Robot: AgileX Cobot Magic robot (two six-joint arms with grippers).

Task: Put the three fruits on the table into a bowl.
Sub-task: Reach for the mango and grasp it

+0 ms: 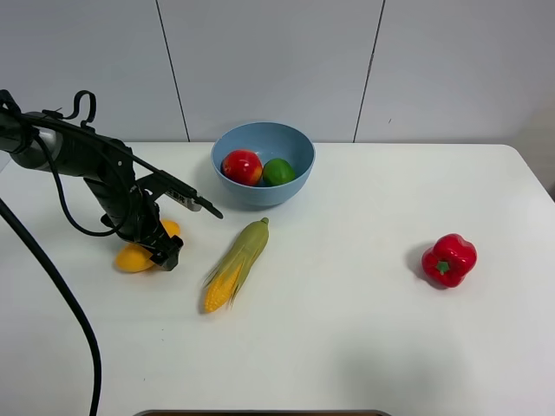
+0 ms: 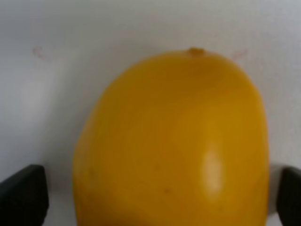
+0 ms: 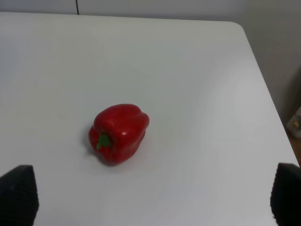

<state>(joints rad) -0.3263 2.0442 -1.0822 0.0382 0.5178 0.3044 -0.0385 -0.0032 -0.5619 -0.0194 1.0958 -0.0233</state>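
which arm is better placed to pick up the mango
Left: its jaws stand open on either side of the mango. The right jaws face the pepper, far across the table from it.

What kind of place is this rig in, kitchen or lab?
Most likely a lab test bench, not a kitchen: a plain white table, a panelled wall, a cabled robot arm, and a bowl, corn and pepper set out like props.

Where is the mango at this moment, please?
In the exterior high view the mango lies on the table at the left, under the open left gripper, left of the corn cob.
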